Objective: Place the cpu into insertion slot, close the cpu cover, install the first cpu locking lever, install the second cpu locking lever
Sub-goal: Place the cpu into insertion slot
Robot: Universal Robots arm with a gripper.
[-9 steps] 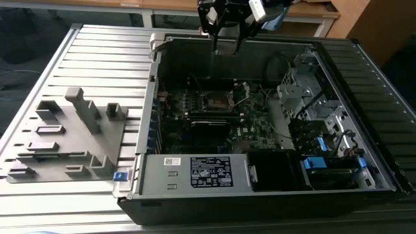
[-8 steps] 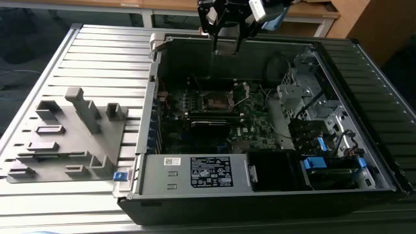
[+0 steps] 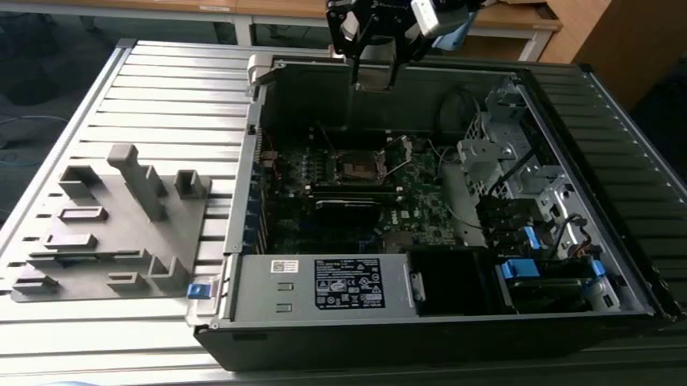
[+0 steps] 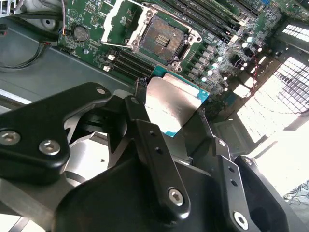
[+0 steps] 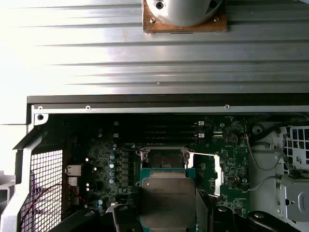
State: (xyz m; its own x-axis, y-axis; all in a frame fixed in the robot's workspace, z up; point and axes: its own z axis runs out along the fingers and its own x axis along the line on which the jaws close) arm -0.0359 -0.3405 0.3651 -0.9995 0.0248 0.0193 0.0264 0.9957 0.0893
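pincer (image 3: 375,79): pinching the cpu (image 5: 167,200) by its edges — probably so it's sitting flat
insertion slot (image 4: 164,38): lying open below the pincer

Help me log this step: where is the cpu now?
In the second wrist view the cpu is clamped in the gripper, held above the motherboard, not yet in the open insertion slot.
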